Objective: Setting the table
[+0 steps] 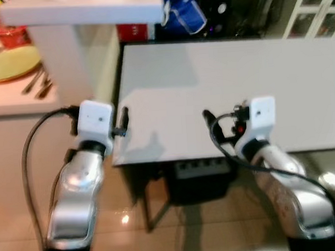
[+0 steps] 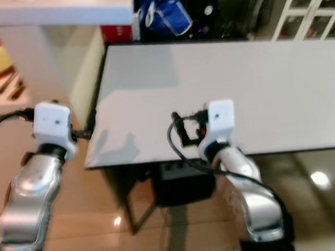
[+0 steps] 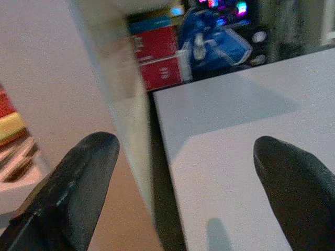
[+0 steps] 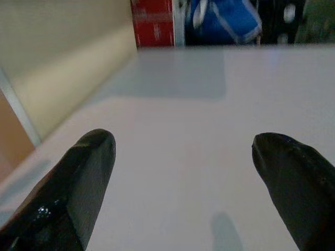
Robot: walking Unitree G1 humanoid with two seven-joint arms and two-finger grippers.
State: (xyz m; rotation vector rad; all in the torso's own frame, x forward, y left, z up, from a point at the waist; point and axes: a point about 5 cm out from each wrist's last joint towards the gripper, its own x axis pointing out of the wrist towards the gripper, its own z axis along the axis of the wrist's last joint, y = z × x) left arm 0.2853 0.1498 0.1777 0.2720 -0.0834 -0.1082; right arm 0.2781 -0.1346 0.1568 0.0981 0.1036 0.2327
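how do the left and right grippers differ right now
The left gripper hangs at the white table's left edge, one finger over the gap by the counter; the right gripper is wholly over the tabletop. Both are open and hold nothing.

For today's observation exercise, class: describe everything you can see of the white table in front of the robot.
The white table is a rectangular, matte, pale slab with a thin edge, looking like laminate. Its top is level, crossed by soft shadows. Its near edge faces the robot; dark legs and a dark box show underneath. A counter stands by the table's left side, a blue bag beyond its far edge. The left gripper is at the near left corner, the right gripper above the top; both open, not touching.
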